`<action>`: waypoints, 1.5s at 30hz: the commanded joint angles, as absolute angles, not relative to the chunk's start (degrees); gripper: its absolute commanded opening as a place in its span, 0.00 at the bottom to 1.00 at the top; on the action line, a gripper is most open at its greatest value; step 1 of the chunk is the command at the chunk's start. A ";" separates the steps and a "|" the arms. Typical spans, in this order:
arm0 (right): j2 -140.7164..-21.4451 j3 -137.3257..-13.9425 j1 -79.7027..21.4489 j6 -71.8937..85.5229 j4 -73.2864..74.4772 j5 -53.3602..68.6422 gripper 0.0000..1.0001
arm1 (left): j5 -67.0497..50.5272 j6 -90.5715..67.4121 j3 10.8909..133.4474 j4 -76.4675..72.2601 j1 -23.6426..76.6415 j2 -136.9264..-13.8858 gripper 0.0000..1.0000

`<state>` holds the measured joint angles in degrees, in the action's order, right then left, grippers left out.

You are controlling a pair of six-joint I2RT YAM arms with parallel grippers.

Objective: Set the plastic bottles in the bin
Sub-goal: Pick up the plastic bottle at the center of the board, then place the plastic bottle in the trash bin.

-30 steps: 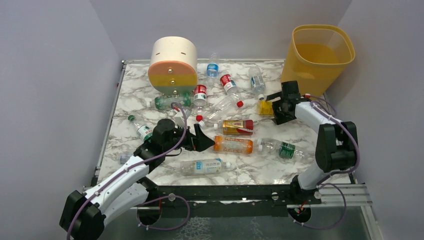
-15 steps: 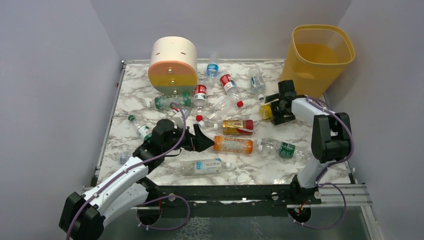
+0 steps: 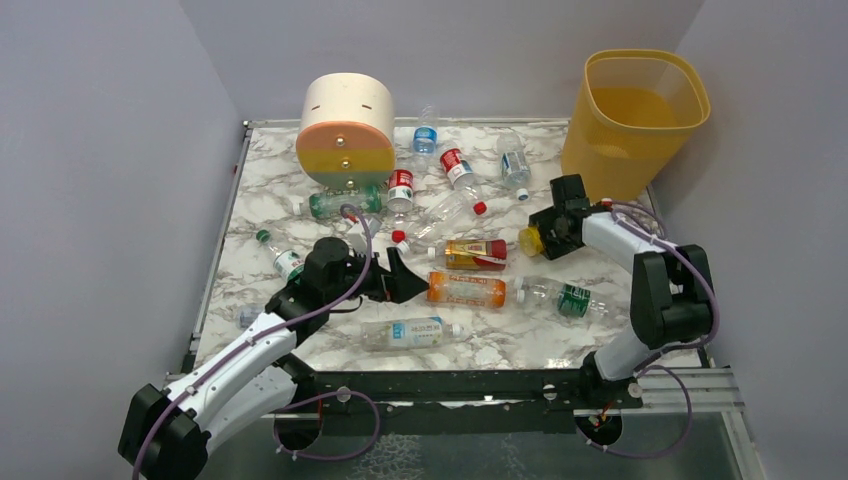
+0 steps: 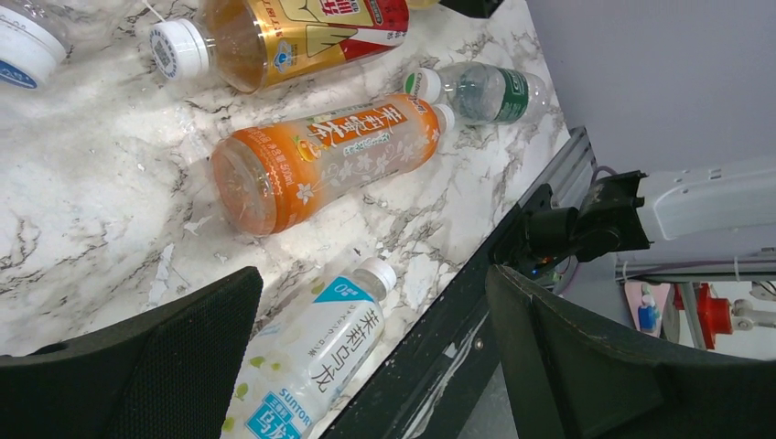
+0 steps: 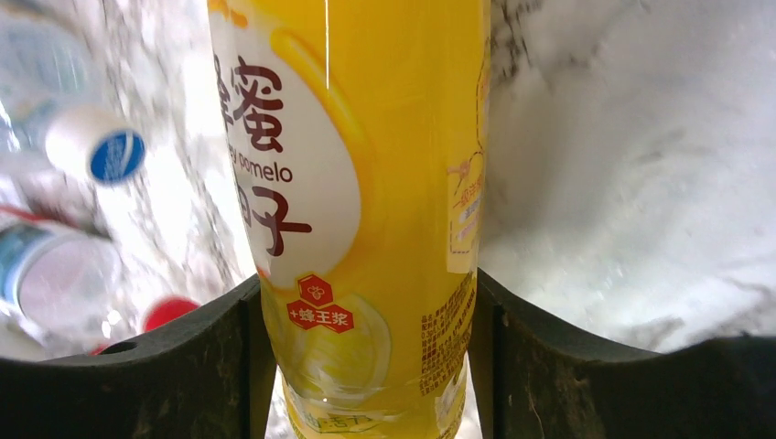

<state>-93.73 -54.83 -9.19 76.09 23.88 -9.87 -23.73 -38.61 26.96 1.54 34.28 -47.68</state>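
- Right gripper (image 5: pixel 366 302) is clamping tight on a yellow plastic bottle (image 5: pixel 366 137), both fingers pressing against its sides near one end.
- That bottle is showing a white oval label with dark red characters, the word "pomelo" and a small red hexagon mark; the body is see-through yellow.
- From the top view it is sitting at the right side of the table, just in front of the tall translucent yellow-orange plastic bin (image 3: pixel 600 160); can't tell if it is touching the surface.
- Bin is standing upright at the far right corner.
- Other bottles are lying scattered: an orange flower-print bottle (image 4: pixel 329 155), a clear green-label bottle (image 4: pixel 485 91) cap to cap with it, and a clear white-and-blue-label bottle (image 4: pixel 311 366) nearest the front edge.
- Surface is a white marble-pattern tabletop (image 3: pixel 260 200); plain lavender-grey walls (image 3: pixel 100 150) are closing it in.
- A round cream-orange-yellow-green drawer unit (image 3: pixel 345 130) is sitting at the back.
- Left gripper (image 4: pixel 373 274) is hanging wide open, gripping nothing, just left of the orange bottle's base.
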 commanded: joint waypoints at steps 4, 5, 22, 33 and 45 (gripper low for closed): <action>-82.61 -49.27 -11.54 69.81 24.59 -11.09 0.54 | -22.30 -36.61 31.47 2.03 34.65 -50.55 0.99; -81.29 -49.33 -12.15 68.61 24.62 -10.89 0.53 | -22.28 -36.30 32.20 2.15 34.63 -51.21 0.99; -53.96 -55.81 -14.24 51.50 37.61 -10.24 0.52 | -21.09 -32.70 39.68 5.19 34.64 -57.61 0.99; -59.24 -75.31 -14.24 41.97 37.75 -15.90 0.57 | -21.70 -32.51 40.44 4.30 34.65 -60.42 0.99; -79.80 -99.39 -10.54 33.61 32.30 -22.26 0.59 | -20.77 -32.95 39.61 5.79 34.63 -56.74 0.99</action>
